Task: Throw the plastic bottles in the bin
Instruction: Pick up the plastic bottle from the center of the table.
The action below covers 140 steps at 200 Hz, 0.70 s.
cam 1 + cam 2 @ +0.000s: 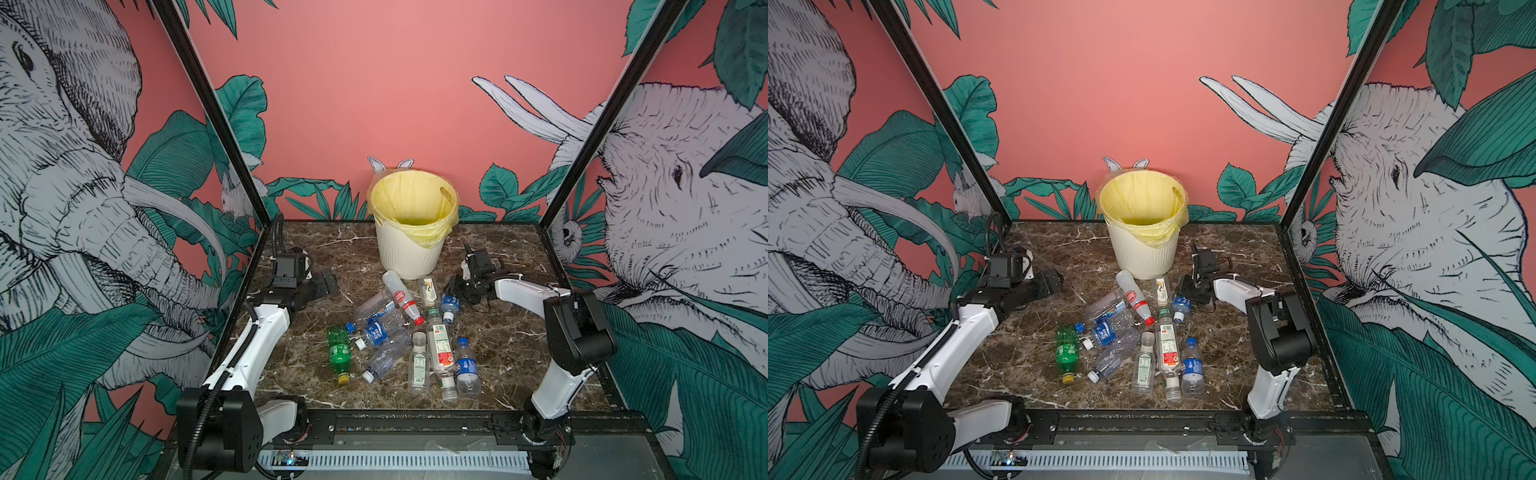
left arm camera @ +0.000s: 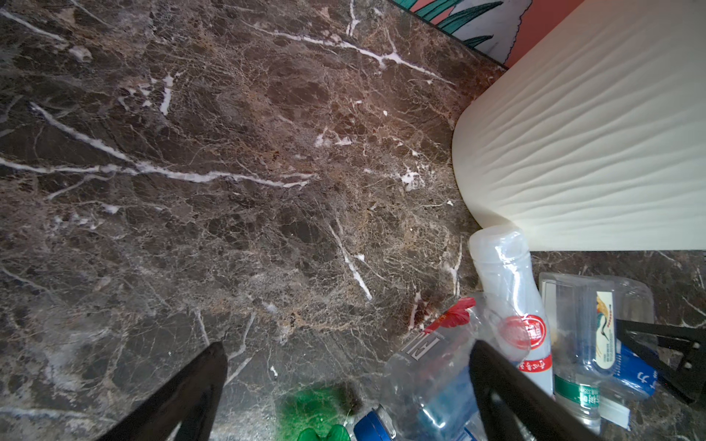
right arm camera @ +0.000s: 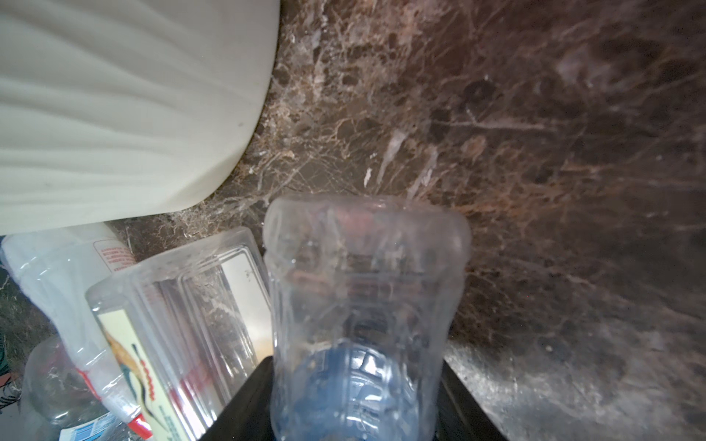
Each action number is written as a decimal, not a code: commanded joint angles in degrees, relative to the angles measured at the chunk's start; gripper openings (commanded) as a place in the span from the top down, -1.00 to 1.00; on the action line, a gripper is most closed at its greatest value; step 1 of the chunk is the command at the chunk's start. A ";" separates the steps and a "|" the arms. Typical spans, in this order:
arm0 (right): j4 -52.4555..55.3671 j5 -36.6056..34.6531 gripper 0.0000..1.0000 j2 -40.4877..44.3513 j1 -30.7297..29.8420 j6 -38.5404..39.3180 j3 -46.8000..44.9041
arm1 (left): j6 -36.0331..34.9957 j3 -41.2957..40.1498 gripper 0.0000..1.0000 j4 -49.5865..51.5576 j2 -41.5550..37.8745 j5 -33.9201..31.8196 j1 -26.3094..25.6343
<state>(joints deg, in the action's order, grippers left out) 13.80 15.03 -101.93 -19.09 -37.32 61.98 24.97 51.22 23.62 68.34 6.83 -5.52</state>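
Observation:
Several plastic bottles [image 1: 399, 332] lie in a heap mid-table, in front of the cream ribbed bin [image 1: 409, 253] with its yellow bag. My right gripper [image 1: 454, 291] is down at the heap's far right, just beside the bin. In the right wrist view its two black fingers [image 3: 244, 404] press both sides of a clear blue-labelled bottle [image 3: 363, 286], so my right gripper [image 3: 357, 366] is shut on it. This bottle [image 1: 450, 306] has a white cap pointing toward the front. My left gripper [image 1: 324, 283] hovers open left of the heap, empty [image 2: 348, 345].
A green bottle [image 1: 340, 352] with a yellow cap lies at the heap's left. A white bottle [image 1: 402, 296] with a red cap and a square clear bottle [image 1: 430, 291] rest against the bin's foot. Black frame posts and printed walls close in the marble table [image 1: 511, 345].

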 commanded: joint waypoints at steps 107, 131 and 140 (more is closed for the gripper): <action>-0.67 -1.73 -0.07 5.42 1.11 -1.99 -3.87 | 1.15 -0.81 -0.99 -1.47 -1.48 0.08 0.69; -0.69 -2.06 -0.06 7.25 1.50 -1.98 -4.80 | 2.35 -1.92 -0.99 -2.33 -1.72 0.97 0.68; -0.79 -2.29 -0.06 7.99 1.60 -2.05 -5.14 | 2.59 -2.24 -0.99 -2.52 -1.83 1.45 0.71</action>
<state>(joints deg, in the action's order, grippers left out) 13.13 13.93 -97.21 -17.96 -38.85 57.80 26.00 50.72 22.13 68.29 7.05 -5.19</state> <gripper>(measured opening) 0.533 0.994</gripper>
